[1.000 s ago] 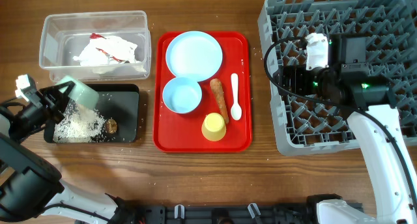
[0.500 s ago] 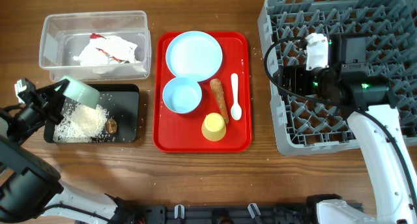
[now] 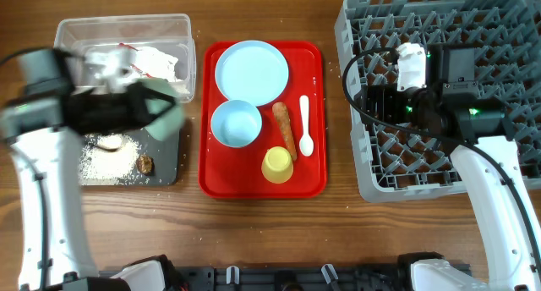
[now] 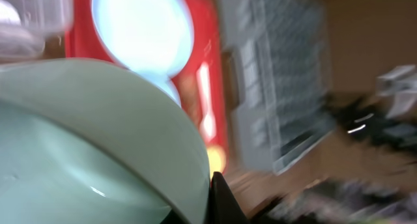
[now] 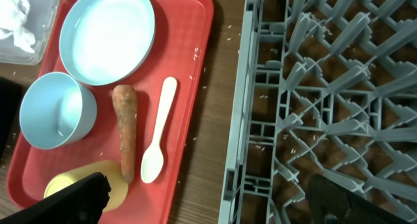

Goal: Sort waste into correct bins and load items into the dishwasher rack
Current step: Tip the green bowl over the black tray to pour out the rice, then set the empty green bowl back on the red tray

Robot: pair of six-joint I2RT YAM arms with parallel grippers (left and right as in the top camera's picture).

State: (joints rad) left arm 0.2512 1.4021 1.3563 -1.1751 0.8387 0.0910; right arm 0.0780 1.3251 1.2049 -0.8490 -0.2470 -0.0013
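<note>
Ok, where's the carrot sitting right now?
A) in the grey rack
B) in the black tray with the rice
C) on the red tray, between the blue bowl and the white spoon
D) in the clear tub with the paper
C: the carrot lies on the red tray, with the blue bowl on one side of it and the white spoon on the other.

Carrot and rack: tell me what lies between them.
The spoon lies between carrot and rack, on the red tray; then a strip of table. Clearest in the overhead view.
</note>
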